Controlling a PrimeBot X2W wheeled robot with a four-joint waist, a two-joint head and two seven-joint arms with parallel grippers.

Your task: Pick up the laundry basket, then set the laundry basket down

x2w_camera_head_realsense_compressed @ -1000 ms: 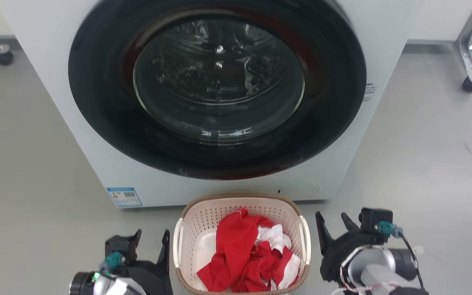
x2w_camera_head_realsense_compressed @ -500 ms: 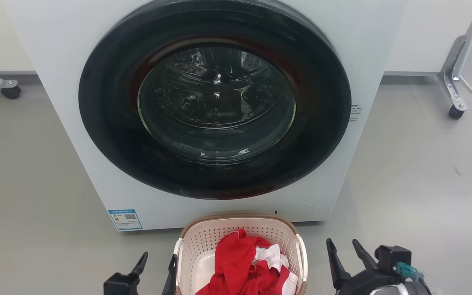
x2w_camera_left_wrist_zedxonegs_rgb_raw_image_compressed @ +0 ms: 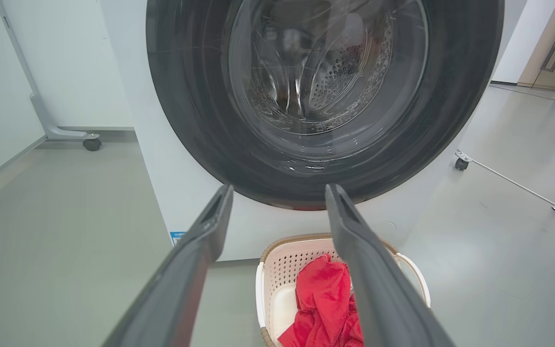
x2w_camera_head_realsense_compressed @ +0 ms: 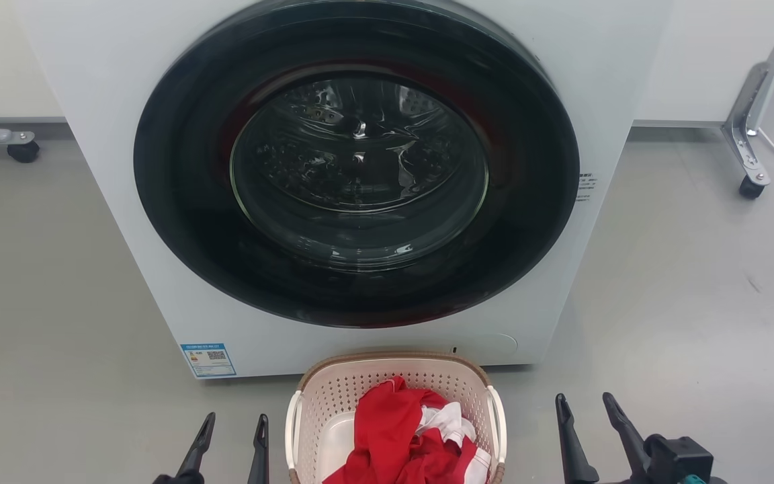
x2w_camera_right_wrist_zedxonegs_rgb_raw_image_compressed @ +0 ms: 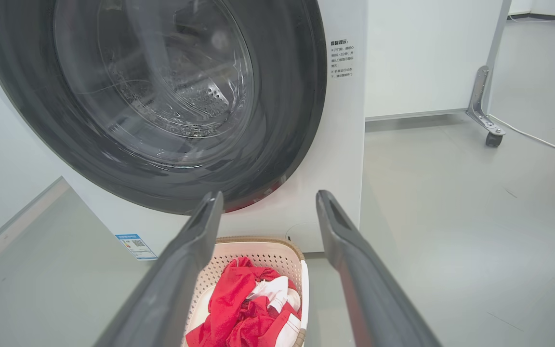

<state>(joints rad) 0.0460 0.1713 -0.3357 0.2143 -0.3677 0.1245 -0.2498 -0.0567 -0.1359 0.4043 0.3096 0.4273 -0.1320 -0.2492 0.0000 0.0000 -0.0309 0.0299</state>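
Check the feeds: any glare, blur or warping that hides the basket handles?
Head view: sharp, evenly lit, reflections on the door glass; laundry basket cut by the bottom edge. Left wrist view: wide-angle bowing, a finger crosses the basket. Right wrist view: a finger hides its left side.

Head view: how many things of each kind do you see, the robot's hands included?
Washing machine: 1
Laundry basket: 1
Pile of red and white clothes: 1
Hands: 2 (left hand, right hand)
Caster wheels: 2
Total: 7

Perforated plastic laundry basket (x2w_camera_head_realsense_compressed: 387, 386), soft red cloth (x2w_camera_head_realsense_compressed: 390, 437), glossy glass washer door (x2w_camera_head_realsense_compressed: 359, 161).
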